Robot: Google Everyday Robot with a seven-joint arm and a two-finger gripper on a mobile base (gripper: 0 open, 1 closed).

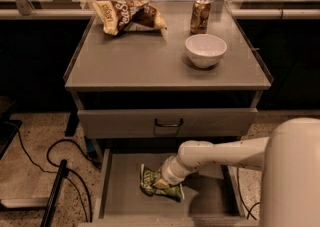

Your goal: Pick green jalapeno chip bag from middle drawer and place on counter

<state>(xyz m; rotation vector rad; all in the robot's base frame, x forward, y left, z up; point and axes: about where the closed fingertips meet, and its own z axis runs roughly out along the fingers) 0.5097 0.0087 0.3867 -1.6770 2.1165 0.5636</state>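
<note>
Green jalapeno chip bag (172,191) lies low in the open middle drawer (125,191), hand (161,183) down on it for pickup.
Whether the hand has clamped it: yes.

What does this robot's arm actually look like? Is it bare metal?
The arm is smooth, rounded and off-white, not bare metal, with a bulbous joint and a ringed wrist. No cables show. Its gripper is down in the middle drawer.

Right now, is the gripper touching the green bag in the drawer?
Touching. The camera view shows the gripper pressed into the green jalapeno chip bag in the middle drawer, no gap.
</note>
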